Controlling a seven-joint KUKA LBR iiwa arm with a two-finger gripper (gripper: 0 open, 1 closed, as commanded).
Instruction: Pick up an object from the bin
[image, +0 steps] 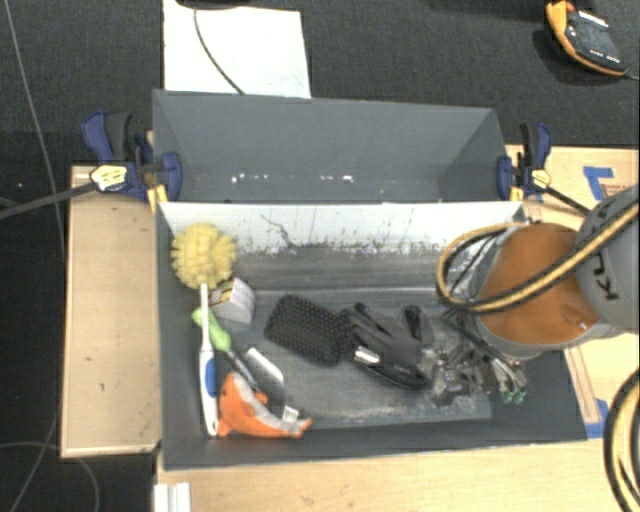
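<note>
Your gripper (455, 378) sits low at the right end of the bin (330, 150), just beside a black glove (385, 345); you can't tell its opening, nor whether it has hold of anything. Left of the glove lies 1 black brush (305, 328). Along the left wall is a heap with a yellow fluffy ball (203, 255) and an orange tool (250, 412).

Bin (380, 412): fluffy ball (203, 255) in far-left corner; toothbrush (208, 385) along left wall before it; hairbrush (308, 328) at centre; glove (385, 345) just right of hairbrush; gripper (455, 378) right of glove, near front wall.
</note>
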